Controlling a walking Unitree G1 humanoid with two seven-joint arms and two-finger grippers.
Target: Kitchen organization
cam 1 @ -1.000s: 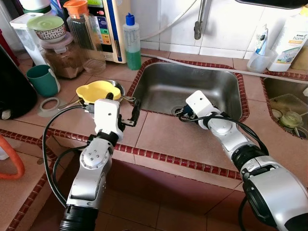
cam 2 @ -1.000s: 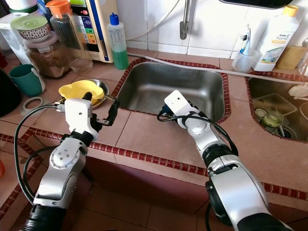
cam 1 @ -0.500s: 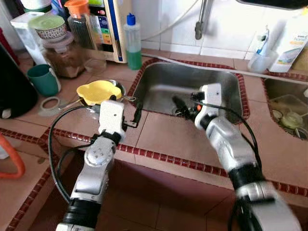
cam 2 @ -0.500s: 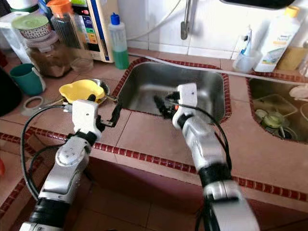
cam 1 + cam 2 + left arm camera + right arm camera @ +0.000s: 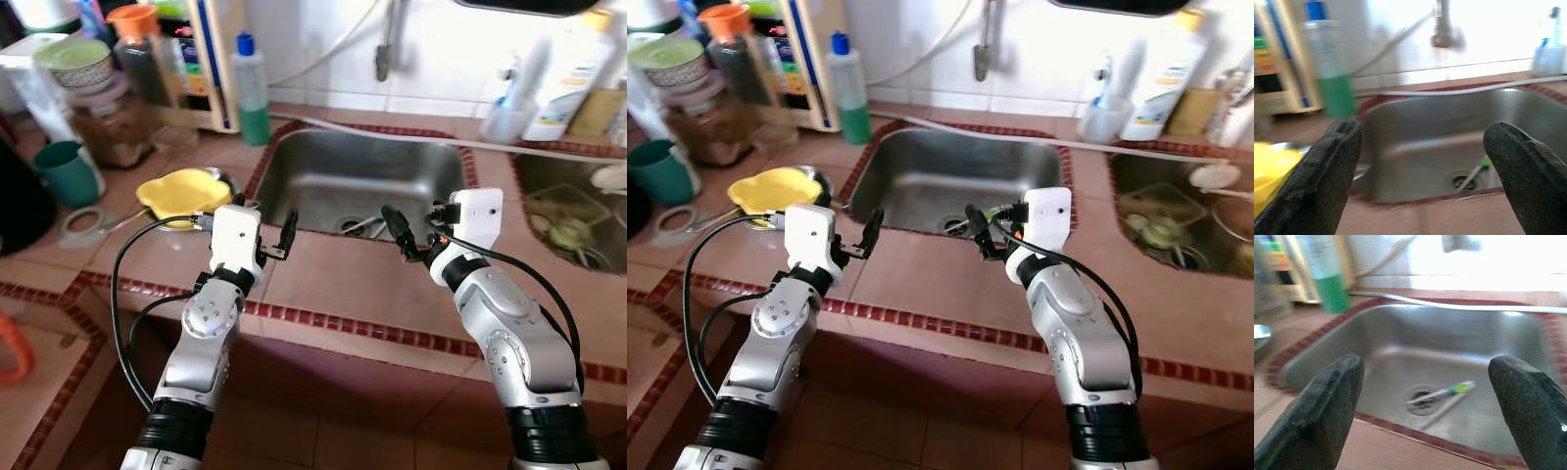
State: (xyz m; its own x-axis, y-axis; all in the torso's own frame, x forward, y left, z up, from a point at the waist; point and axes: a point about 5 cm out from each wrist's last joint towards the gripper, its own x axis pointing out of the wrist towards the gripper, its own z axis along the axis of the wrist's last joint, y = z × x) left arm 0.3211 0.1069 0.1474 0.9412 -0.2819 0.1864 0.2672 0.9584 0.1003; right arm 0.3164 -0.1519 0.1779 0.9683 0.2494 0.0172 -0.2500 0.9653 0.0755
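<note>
A steel sink (image 5: 364, 174) is set into the tiled counter. By its drain lie two slim white pieces (image 5: 1442, 392), one with a green end. My right gripper (image 5: 413, 225) hovers open over the counter just in front of the sink, pointing toward the basin, with nothing between its fingers (image 5: 1327, 406). My left gripper (image 5: 265, 217) is also open and holds nothing, above the counter at the sink's front left corner. Its fingers (image 5: 1327, 171) frame the basin. A yellow dish (image 5: 179, 190) rests on a steel plate to the left of that gripper.
A green soap bottle (image 5: 252, 93), jars (image 5: 103, 117), a teal mug (image 5: 71, 171) and a tape roll (image 5: 83, 225) crowd the counter's left. A faucet (image 5: 387, 54) hangs over the sink. A second sink (image 5: 573, 211), a cup (image 5: 505, 117) and a white bottle (image 5: 563, 73) stand right.
My right gripper has risen out of the sink basin and swung round to hover over the counter in front of it. The left gripper has moved several centimetres and dipped slightly; the camera shifted slightly.
</note>
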